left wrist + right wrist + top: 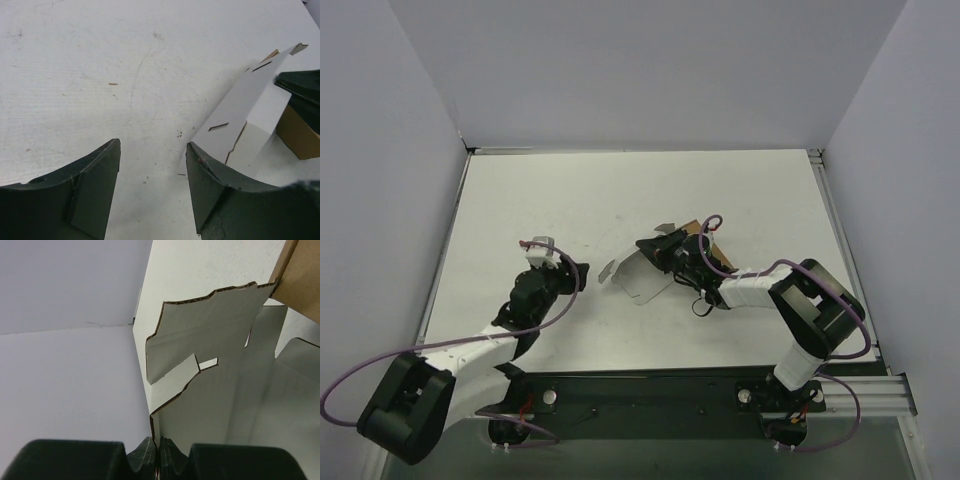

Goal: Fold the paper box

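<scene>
While pinching one edge of the paper box (210, 340) with right gripper (159, 445) jaws pressed together, held it tilted up over the bench (540, 200), right of centre. Had left gripper (153, 145) jaws spread, empty, just beside it. Raised a few flaps only; left walls unformed, tabs unlocked.

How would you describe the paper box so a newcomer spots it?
On the white table, look just right of centre, where the jaws of the right arm pinch an edge. The paper box is the thin white-grey cutout with slots and notched flaps, unlike the small brown box beside it.
</scene>
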Controlling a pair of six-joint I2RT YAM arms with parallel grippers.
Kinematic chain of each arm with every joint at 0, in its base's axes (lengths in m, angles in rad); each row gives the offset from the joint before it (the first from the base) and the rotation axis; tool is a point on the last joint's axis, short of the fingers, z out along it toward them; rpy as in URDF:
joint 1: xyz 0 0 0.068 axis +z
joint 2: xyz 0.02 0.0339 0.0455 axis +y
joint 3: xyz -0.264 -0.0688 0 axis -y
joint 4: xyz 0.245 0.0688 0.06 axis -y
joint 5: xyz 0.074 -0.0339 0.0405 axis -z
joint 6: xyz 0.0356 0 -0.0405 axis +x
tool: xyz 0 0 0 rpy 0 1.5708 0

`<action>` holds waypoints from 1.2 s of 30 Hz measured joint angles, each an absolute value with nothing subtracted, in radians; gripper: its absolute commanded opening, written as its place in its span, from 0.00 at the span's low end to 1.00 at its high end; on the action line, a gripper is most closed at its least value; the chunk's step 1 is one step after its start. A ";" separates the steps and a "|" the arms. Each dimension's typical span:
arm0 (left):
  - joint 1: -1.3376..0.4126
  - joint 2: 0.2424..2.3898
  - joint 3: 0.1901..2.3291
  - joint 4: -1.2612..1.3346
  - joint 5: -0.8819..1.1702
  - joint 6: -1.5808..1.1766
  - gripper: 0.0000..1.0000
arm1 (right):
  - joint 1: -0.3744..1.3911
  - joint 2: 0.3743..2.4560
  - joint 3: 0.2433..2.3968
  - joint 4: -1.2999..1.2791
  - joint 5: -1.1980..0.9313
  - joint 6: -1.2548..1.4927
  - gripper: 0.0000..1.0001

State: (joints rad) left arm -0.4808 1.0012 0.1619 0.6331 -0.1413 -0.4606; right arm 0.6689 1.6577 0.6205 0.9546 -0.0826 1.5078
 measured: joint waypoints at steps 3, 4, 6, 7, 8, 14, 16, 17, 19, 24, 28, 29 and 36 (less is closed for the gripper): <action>-0.439 1.116 0.218 0.653 -0.094 -0.455 0.65 | 0.669 1.658 0.608 0.960 -0.081 1.497 0.00; -0.429 1.154 0.234 0.662 -0.076 -0.449 0.65 | 0.669 1.659 0.603 0.966 -0.081 1.495 0.00; -0.419 1.218 0.258 0.676 -0.044 -0.437 0.65 | 0.669 1.667 0.592 0.989 -0.080 1.494 0.00; -0.417 1.252 0.270 0.685 -0.027 -0.429 0.65 | 0.669 1.673 0.589 1.000 -0.080 1.494 0.00; -0.416 1.281 0.278 0.697 -0.010 -0.422 0.65 | 0.669 1.680 0.587 1.017 -0.079 1.494 0.00; -0.416 1.374 0.285 0.734 0.065 -0.376 0.65 | 0.667 1.723 0.587 1.087 -0.080 1.498 0.00; -0.416 1.394 0.290 0.741 0.082 -0.361 0.65 | 0.664 1.731 0.589 1.095 -0.082 1.498 0.00; -0.416 1.401 0.292 0.747 0.088 -0.356 0.65 | 0.661 1.734 0.592 1.097 -0.084 1.498 0.00; -0.416 1.412 0.295 0.761 0.099 -0.346 0.65 | 0.653 1.741 0.597 1.101 -0.086 1.498 0.00; -0.417 1.465 0.314 0.780 0.132 -0.319 0.65 | 0.634 1.776 0.614 1.127 -0.094 1.502 0.00; -0.424 1.517 0.347 0.784 0.141 -0.303 0.65 | 0.623 1.794 0.616 1.150 -0.099 1.507 0.00; -0.426 1.528 0.355 0.786 0.143 -0.302 0.65 | 0.620 1.798 0.617 1.153 -0.101 1.509 0.00; -0.448 1.588 0.392 0.800 0.153 -0.291 0.65 | 0.598 1.831 0.627 1.179 -0.114 1.514 0.00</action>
State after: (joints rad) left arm -0.4477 1.5879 0.3920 0.8001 0.1532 -0.2909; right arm 0.5983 1.8309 0.6270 1.1786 -0.1139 1.5139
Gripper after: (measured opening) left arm 0.647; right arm 0.065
